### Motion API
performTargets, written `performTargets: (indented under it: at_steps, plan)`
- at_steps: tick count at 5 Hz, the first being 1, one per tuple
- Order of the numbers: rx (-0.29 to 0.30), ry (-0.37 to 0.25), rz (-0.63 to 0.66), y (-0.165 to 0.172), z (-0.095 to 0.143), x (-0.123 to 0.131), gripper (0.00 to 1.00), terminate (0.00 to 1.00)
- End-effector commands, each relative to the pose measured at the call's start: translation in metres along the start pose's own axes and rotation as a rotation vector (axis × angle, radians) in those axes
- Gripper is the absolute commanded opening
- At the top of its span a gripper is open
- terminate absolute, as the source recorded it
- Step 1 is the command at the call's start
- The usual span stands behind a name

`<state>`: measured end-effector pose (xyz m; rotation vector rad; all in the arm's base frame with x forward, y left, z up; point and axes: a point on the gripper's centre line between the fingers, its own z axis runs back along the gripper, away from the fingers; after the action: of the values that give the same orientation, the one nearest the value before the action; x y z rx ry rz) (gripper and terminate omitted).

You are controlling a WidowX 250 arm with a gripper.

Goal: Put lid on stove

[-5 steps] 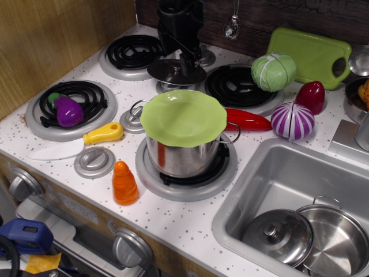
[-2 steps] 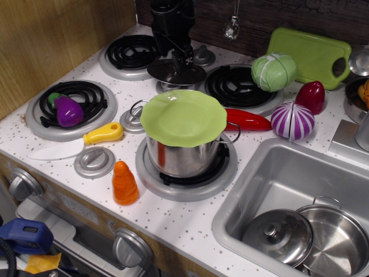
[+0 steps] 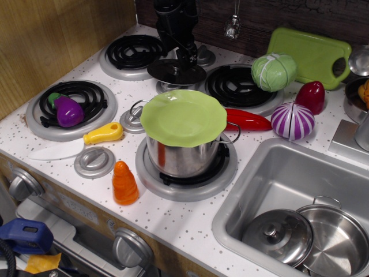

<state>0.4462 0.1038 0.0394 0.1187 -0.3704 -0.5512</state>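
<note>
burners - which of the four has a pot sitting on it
The front right burner, nearest the sink. It carries the steel pot; the front left one holds only a toy eggplant.

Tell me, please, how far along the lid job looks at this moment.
Just starting: the flat, dark, shiny steel lid sits over the middle of the white speckled stove, between the black coil burners. In hand: the black gripper is at its knob; its jaws are still open. Left: closing on the knob and moving the lid.
</note>
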Motion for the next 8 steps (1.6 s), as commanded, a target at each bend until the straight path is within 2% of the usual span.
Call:
performTargets:
  at_steps: [1,5,6,8]
  plan:
    - [0.036,-0.054,0.009,0.018,0.016,0.004,1.00,0.00]
    - [0.008,-0.076,0.026,0.019,0.006,0.000,1.00,0.00]
    - [0.008,-0.077,0.039,0.017,0.003,-0.003,0.00,0.00]
    - [0.010,-0.086,0.048,0.016,0.000,-0.004,0.00,0.00]
